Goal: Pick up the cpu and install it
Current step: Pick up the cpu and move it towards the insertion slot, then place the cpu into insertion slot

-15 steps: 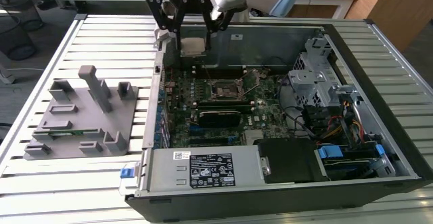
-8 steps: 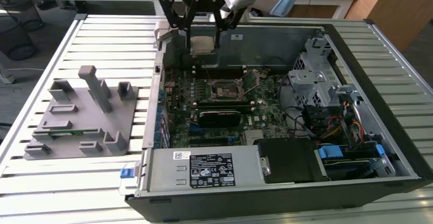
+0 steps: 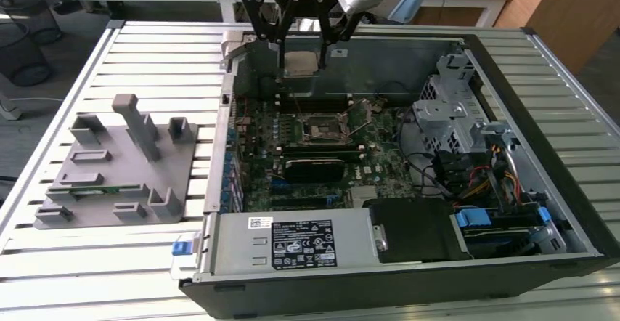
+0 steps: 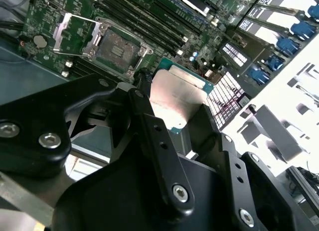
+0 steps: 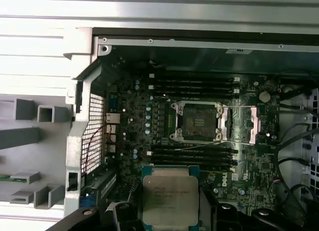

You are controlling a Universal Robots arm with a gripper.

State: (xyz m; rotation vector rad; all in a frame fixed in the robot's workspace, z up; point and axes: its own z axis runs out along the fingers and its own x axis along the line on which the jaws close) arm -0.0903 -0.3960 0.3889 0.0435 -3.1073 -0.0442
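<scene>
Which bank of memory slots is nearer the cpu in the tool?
The bank between the open socket and the held cpu; the other bank lies beyond the socket.

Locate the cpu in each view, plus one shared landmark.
Exterior view: cpu held by the gripper above the board, not yet at the socket.
Second wrist view: cpu clamped between black fingers, socket beyond.
First wrist view: cpu lid facing the camera, socket beyond.
Landmark: the open socket.

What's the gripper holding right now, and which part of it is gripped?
The gripper holds the cpu, with its fingers clamped on two opposite edges. The cpu is not yet in the socket.
</scene>
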